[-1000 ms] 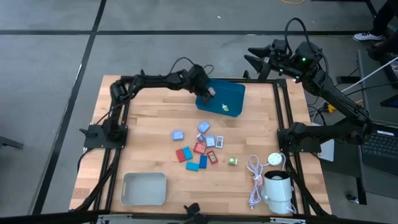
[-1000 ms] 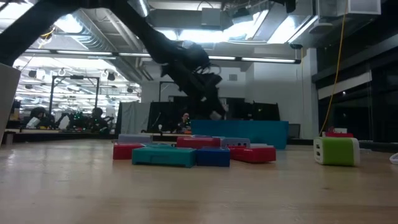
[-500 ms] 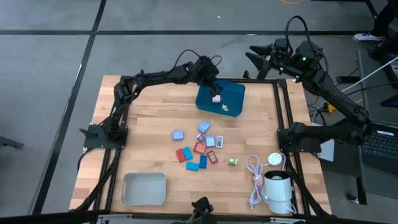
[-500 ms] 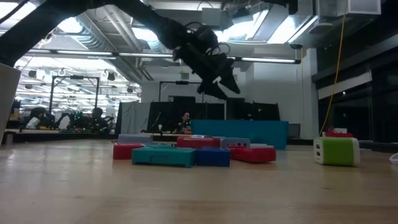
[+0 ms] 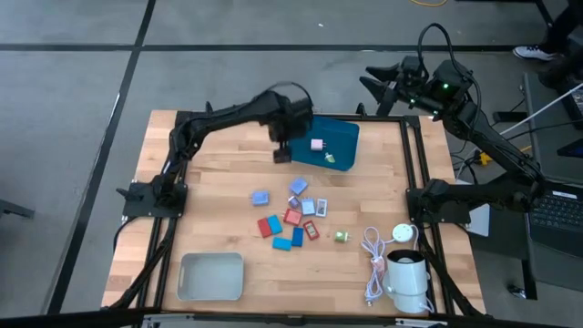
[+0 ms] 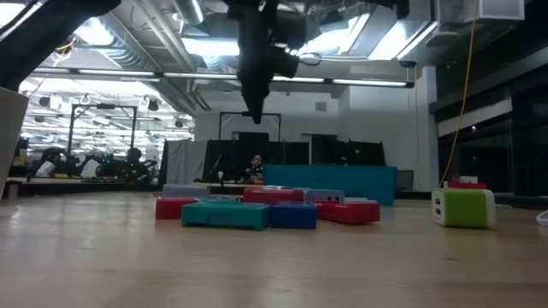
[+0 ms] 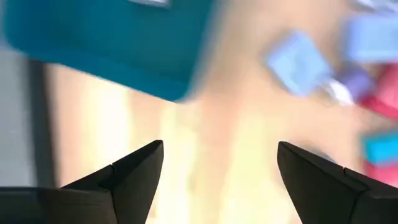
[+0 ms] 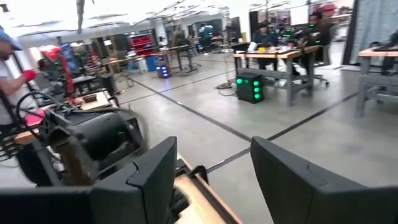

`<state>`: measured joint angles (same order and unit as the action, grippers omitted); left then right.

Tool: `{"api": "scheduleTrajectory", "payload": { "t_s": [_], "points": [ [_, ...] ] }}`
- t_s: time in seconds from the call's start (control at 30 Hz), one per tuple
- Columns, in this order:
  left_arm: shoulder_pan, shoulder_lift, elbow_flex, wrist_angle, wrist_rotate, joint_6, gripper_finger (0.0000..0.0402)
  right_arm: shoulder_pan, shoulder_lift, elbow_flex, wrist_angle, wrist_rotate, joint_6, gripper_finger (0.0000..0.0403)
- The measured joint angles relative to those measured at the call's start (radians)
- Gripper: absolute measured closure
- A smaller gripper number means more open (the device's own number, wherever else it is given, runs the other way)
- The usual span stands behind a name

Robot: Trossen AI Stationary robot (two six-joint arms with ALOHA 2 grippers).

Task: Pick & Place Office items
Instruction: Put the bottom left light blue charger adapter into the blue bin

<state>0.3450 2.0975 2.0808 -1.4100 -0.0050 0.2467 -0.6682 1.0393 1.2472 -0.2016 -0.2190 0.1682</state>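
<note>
The left gripper [image 5: 282, 153], jaws now wide and empty, swings back from the blue bin [image 5: 339, 135], leaving a pink piece [image 5: 318, 144] inside. One more item looks placed; the cluster of office items [image 5: 290, 217] on the desk [image 5: 209, 182] waits. The right gripper [image 5: 372, 80] stays parked off the desk, jaws apart and empty.

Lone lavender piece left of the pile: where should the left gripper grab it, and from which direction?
Straight down from above. The lavender piece lies flat on the table, apart from the clustered pieces, so its left and far sides look free. Probably pinch across its short edges. The left gripper hangs open just beyond it, beside the blue bin.
</note>
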Motion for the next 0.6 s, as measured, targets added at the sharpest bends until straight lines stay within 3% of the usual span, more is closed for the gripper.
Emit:
{"api": "scheduleTrajectory", "payload": {
  "t_s": [0.2, 0.6],
  "points": [
    [-0.143, 0.0, 0.0, -0.029, 0.028, -0.06, 0.0094, 0.0, 0.0, 0.0, 0.0, -0.01, -0.047, 0.0192],
    [-0.293, 0.001, -0.159, 0.008, 0.097, -0.491, 0.0093, 0.0, 0.001, 0.0, -0.049, -0.131, -0.091, 0.0192]
  ]
}}
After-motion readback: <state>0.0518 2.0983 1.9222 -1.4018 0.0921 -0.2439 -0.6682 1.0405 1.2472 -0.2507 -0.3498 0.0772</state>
